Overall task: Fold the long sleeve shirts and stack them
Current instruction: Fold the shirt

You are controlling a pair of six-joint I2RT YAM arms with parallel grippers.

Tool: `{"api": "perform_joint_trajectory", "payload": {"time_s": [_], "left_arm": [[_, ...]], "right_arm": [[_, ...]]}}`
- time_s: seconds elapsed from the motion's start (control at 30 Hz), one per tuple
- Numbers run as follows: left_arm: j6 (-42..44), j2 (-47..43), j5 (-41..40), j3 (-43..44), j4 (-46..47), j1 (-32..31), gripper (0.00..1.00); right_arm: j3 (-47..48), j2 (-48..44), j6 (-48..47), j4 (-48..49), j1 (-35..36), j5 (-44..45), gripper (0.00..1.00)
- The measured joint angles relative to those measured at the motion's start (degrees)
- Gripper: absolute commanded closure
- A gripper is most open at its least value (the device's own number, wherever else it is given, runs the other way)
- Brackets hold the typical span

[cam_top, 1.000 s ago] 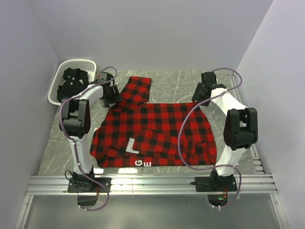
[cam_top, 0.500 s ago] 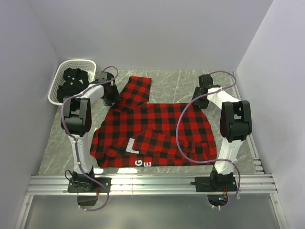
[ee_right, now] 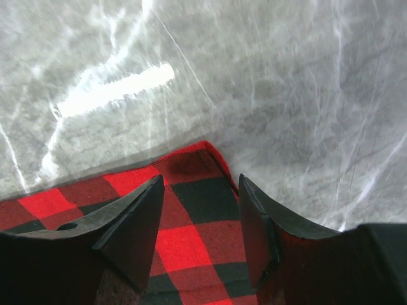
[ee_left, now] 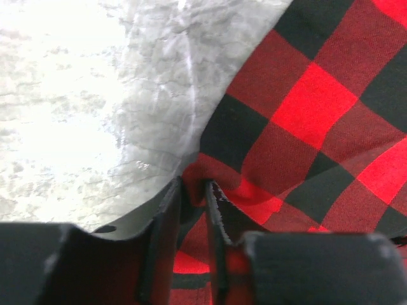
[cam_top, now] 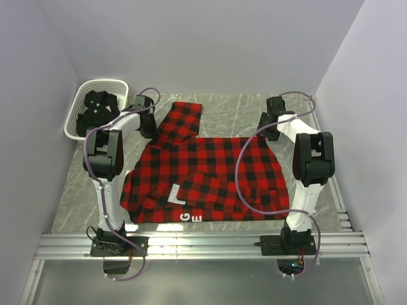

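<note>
**Top view.** The flannel shirt [cam_top: 210, 171] lies spread flat across the middle of the marbled table [cam_top: 248, 108], with one sleeve reaching toward the far edge. The left gripper [cam_top: 147, 126] sits at the shirt's far-left edge and the right gripper [cam_top: 268, 129] at its far-right corner. A white basket [cam_top: 74, 117] in the far-left corner holds a dark heap [cam_top: 95, 113] (possibly the black shirt, but it is too shapeless to be sure).

**Left wrist.** The left gripper [ee_left: 194, 190] has its jaws drawn narrow. A raised fold of the flannel shirt's [ee_left: 305, 108] hem lies between the closing fingers [ee_left: 166, 219]. Bare table [ee_left: 76, 95] shows to the left of the cloth.

**Right wrist.** The right gripper [ee_right: 200, 210] has its jaws well apart and holds nothing. Its fingers [ee_right: 133, 222] straddle the flannel shirt's [ee_right: 191, 190] corner, which lies flat. Bare table [ee_right: 286, 95] shows beyond it.
</note>
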State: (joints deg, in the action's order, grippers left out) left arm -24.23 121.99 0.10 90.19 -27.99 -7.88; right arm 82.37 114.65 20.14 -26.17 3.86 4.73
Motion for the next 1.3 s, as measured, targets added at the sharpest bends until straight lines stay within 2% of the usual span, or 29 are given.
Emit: {"api": "perform_joint_trajectory", "payload": {"time_s": [0.1,0.23,0.53,0.77,1.13,1.3], "left_arm": [[0.7,0.2,0.0,0.1,0.6,-0.5,0.83],[1.0,0.5,-0.1,0.3,1.0,-1.1,0.99],[1.3,0.5,-0.3,0.4,1.0,-1.5,1.0],[1.3,0.6,-0.4,0.5,1.0,-1.6,0.99],[1.3,0.6,-0.5,0.6,0.9,-1.6,1.0],[1.3,0.6,-0.5,0.6,0.9,-1.6,0.99]], "right_arm": [[2.0,0.6,-1.9,-0.3,0.0,-0.2,0.41],[5.3,2.2,-3.9,0.1,0.0,-1.3,0.41],[9.1,8.3,-5.6,-2.2,-0.1,-2.9,0.41],[9.9,8.5,-6.6,-4.0,-0.1,-3.9,0.46],[9.9,8.4,-7.2,-4.6,-0.3,-4.2,0.42],[10.1,8.4,-9.8,-4.8,-1.4,-8.1,0.42]]}}
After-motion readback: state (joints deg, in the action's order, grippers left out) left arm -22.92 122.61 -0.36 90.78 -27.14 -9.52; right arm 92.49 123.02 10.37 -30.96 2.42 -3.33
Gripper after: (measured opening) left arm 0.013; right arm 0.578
